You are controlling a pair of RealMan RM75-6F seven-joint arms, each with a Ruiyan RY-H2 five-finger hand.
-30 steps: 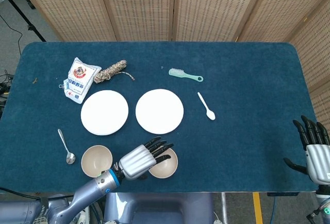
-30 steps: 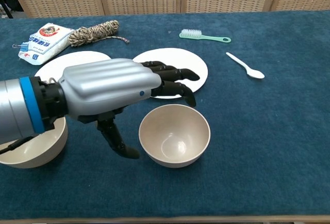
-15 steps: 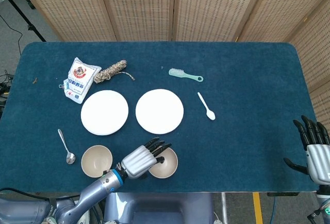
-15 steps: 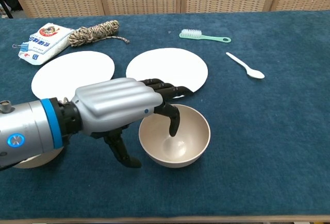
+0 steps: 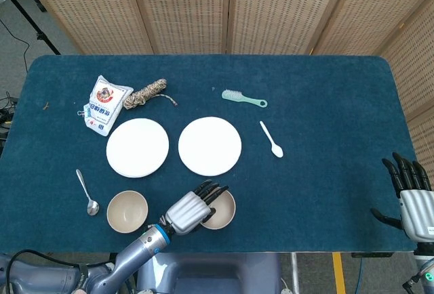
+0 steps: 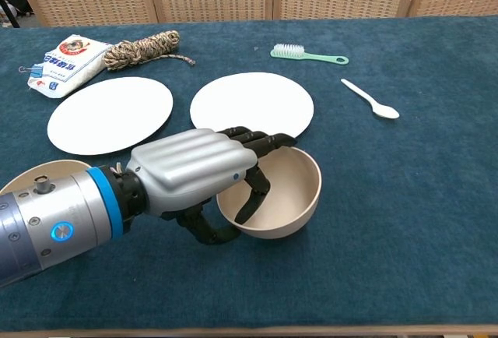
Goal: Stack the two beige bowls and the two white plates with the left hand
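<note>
Chest view: left hand point(image 6: 204, 176) grips the tilted beige bowl point(image 6: 282, 198), fingers inside, thumb under; second bowl point(image 6: 31, 176) to its left

The head view is looking steeply down from high above, taking in the whole worktop point(image 5: 325, 192). The chest view is sitting low at the near edge, facing across it, close in. Both are sharing the plates and bowls.
</note>
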